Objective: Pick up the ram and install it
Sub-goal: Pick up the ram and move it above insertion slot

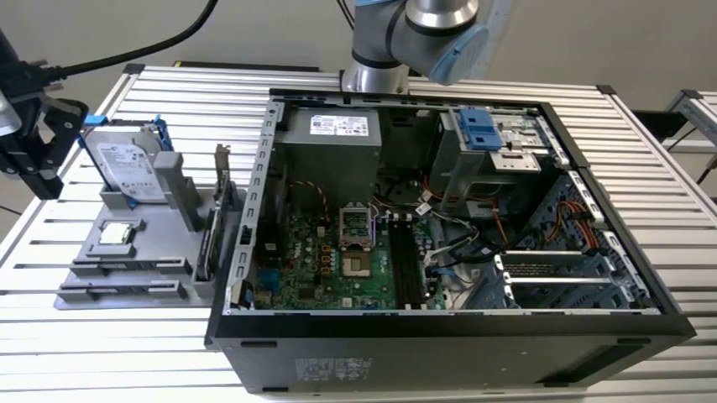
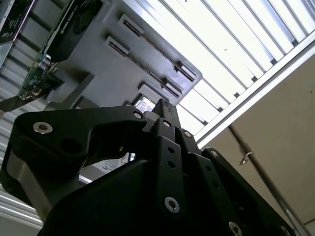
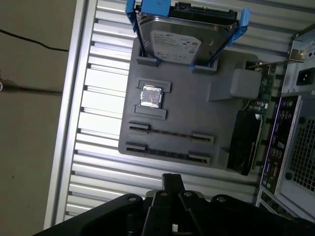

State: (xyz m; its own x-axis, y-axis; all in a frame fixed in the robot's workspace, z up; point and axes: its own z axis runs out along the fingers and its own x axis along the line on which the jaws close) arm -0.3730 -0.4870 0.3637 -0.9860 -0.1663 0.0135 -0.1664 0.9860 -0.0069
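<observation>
Parts laid out for assembly: we see the ram [image 3: 170, 133] standing on its long edge, caught at each end by small cradles in the grey holder [image 3: 197, 110]. A second thin stick [image 3: 167, 154] sits in the row just beside it. Set up like that, the ram's upper edge is free for a pinch from above.

The gripper [image 3: 173, 181] hangs over the slatted surface [image 1: 650, 168] at the exterior view's left, beside the holder and apart from the ram. Its fingers [image 3: 167, 184] look pressed together with nothing between them.

On the same holder a hard drive [image 3: 184, 42] in a blue frame leans in its stand and a processor chip [image 3: 150, 96] lies in a square nest. An expansion card [image 3: 246, 142] stands on edge on the side nearest the computer case [image 1: 448, 336].

The case lies on its side with the panel off. We judge this turns the motherboard [image 1: 325, 252] face up so its long dark memory slots [image 1: 405, 262] can be reached from above. By our reading, the pick-up has not begun.
</observation>
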